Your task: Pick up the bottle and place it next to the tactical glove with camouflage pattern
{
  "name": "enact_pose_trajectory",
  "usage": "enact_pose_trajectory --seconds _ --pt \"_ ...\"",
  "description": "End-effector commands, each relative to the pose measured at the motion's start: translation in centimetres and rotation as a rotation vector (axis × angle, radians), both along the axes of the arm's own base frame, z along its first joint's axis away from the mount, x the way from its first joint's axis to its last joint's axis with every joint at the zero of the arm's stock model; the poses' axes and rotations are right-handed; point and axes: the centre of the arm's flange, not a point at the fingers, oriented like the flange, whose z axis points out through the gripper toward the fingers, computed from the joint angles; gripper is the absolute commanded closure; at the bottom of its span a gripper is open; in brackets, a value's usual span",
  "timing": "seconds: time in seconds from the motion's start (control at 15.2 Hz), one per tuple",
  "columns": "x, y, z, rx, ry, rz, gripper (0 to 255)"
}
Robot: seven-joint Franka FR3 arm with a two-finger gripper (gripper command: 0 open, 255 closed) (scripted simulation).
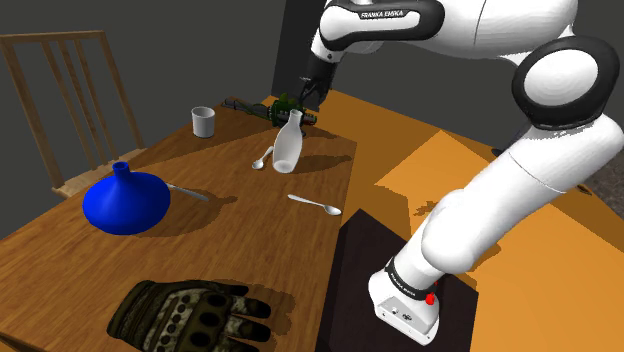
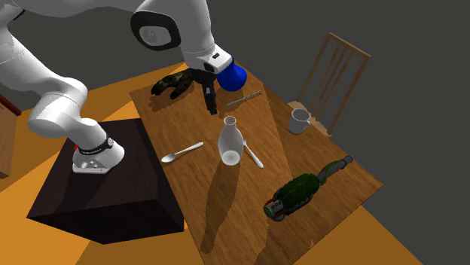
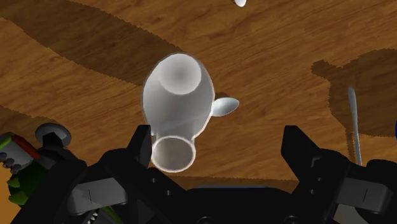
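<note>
Ideally, the spread claw [image 3: 221,146] should be shifted until the neck of the white bottle [image 3: 177,95] is centred within it, then lowered and closed

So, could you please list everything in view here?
Table: one, wooden, under everything.
Chair: one, wooden, beside the table.
Glove: one, camouflage, table's end.
White bottle: one, white, upright mid-table.
Mechanical object: one, green, lying at the end opposite the glove.
Cup: one, white, near the chair.
Vase: one, blue, near the glove.
Cutlery: three, grey, two by the white bottle, one by the vase.
Stand: one, dark, beside the table.
Arm: one, white, on the stand.
Fingers: two, black, open above white bottle.
</note>
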Motion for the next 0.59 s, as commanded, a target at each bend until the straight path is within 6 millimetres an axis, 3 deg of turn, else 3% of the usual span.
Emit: enact_pose_trajectory --seconds 0.0,0.26,0.53 --pt "2.1 -1.2 -1.9 -0.008 0.016 -0.001 0" --pt "5.6 -3.0 -4.8 -0.021 0.044 -0.002 0" --pt "5.7 -3.0 -6.9 -0.021 0.044 -0.002 0"
